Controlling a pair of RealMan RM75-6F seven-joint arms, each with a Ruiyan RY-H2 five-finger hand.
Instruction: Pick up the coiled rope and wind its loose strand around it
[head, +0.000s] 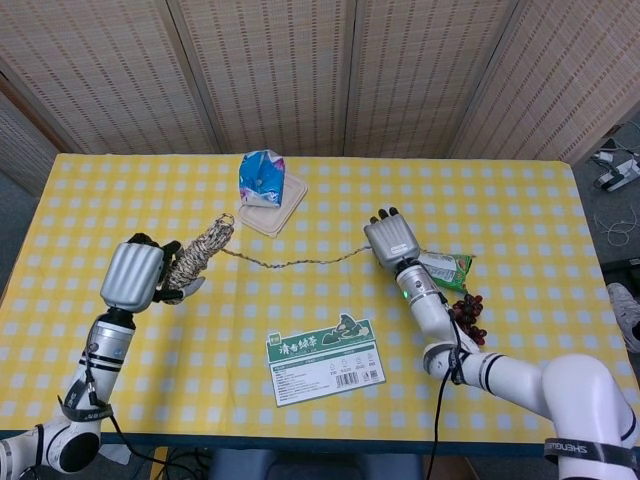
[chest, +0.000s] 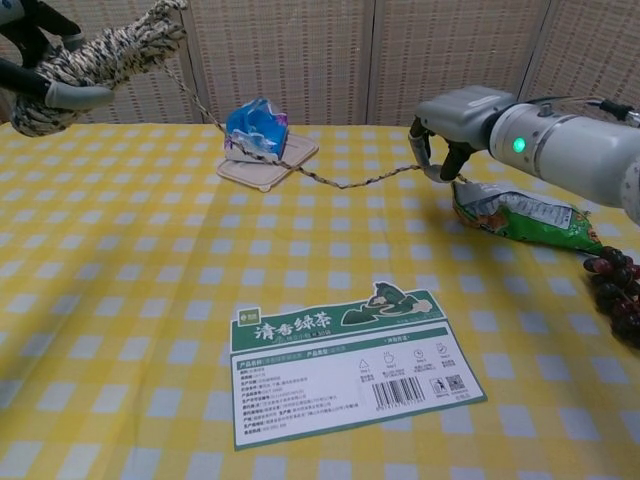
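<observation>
My left hand (head: 132, 277) grips the coil (head: 197, 257); right hand (head: 392, 241) pinches the strand (head: 290, 262), which could snag the pack (chest: 258, 133) at twelve o'clock.

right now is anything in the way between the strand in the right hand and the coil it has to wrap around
Nothing blocks it. The strand runs free from the right hand to the coil in the left hand. Its middle sags close by the tray with the blue packet, which could snag it.
</observation>
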